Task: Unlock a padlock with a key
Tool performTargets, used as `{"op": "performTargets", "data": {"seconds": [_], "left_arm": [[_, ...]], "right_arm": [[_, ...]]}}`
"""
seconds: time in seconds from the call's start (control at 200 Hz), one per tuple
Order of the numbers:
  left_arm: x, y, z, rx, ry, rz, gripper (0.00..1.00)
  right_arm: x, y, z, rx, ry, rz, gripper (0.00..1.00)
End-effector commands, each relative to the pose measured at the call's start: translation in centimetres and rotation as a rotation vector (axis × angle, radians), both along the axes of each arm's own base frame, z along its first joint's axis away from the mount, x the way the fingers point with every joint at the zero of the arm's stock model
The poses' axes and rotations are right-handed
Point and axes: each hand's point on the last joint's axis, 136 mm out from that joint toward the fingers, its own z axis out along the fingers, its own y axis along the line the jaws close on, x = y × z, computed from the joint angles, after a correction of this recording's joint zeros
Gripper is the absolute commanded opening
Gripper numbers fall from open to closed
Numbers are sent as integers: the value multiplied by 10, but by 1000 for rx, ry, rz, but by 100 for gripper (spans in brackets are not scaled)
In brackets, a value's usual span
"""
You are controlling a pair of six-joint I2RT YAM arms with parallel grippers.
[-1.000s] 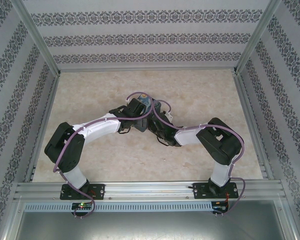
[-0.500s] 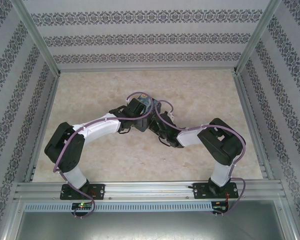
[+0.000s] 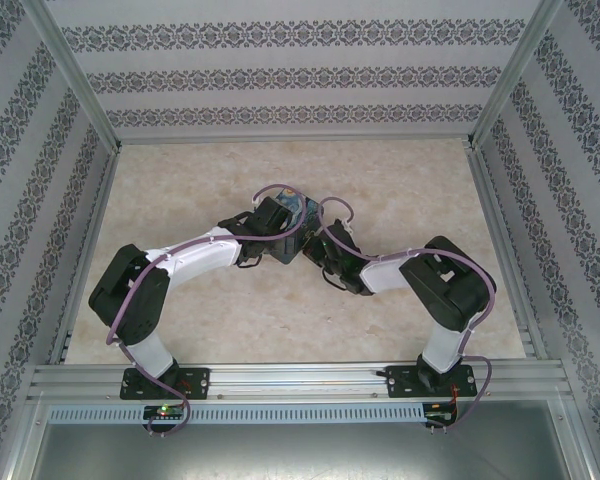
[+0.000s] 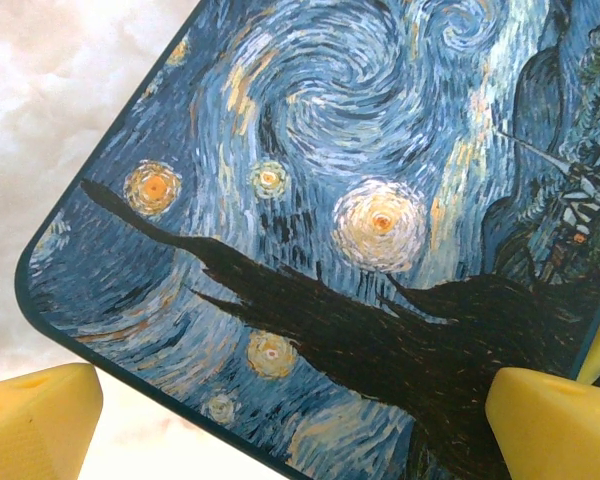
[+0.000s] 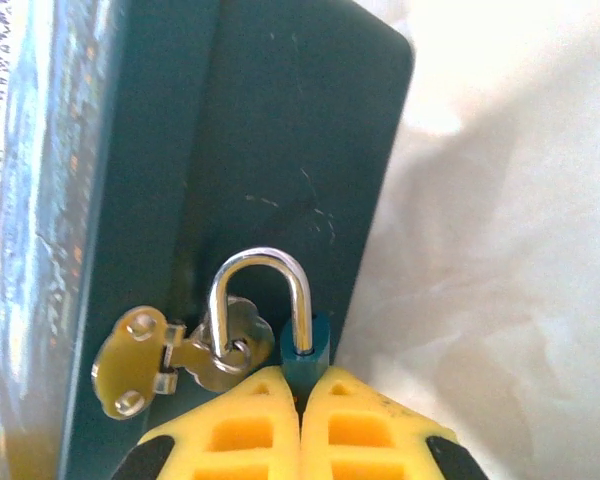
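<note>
**Small padlock nipped at my right fingertips, left fingers spread over the box**

The padlock (image 5: 305, 352) sits right at the tip of my right gripper (image 5: 302, 388). Its teal body pokes out from between the two yellow fingers. Its steel shackle (image 5: 260, 285) rises straight ahead of them, threaded through the brass hasp (image 5: 140, 365) just left of the tips.

I judge the lock light, hard and slick: smooth metal, small enough to twist out of a pinch, and free to swing on the hasp. The flat sides of the body are the place to hold it, leaving the bottom free for the key. That bottom end is buried between the fingers, so I can't tell which way the keyhole faces.

The right fingers are pressed together with only a hairline between them, and they seem to be nipping the lock's body. The hasp is fixed to a dark teal box (image 5: 280, 130) that runs ahead and to the left of that gripper.

My left gripper (image 4: 295, 400) is spread wide above the box's painted lid. Pale table (image 4: 40, 120) shows between one finger and the box edge, so it isn't clamping.
</note>
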Motion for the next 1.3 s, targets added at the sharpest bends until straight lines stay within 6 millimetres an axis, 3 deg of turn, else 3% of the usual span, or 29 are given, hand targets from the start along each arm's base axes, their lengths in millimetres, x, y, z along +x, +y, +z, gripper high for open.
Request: {"op": "performTargets", "data": {"seconds": [0.0, 0.265, 0.44, 0.754, 1.009, 1.174, 1.209, 1.294], "left_arm": [[-29, 18, -38, 86, 143, -12, 100], [-30, 19, -38, 85, 144, -10, 100], [-30, 19, -38, 88, 143, -11, 100], [-29, 17, -35, 82, 139, -15, 100], [-26, 12, -23, 61, 125, -26, 100], [-24, 6, -7, 22, 106, -35, 100], [-23, 5, -3, 14, 100, -34, 100], [-23, 4, 8, -2, 86, -39, 100]], "right_arm": [[8, 2, 15, 65, -40, -4, 0], [16, -7, 7, 88, -4, -17, 0], [17, -24, 4, 77, 1, -45, 0], [11, -79, 10, 58, 1, -137, 0], [-16, -137, -7, 32, 65, -243, 0], [-26, -155, -16, 46, 99, -271, 7], [-36, -160, -24, 39, 122, -279, 10], [-43, -167, -23, 39, 122, -294, 26]]}}
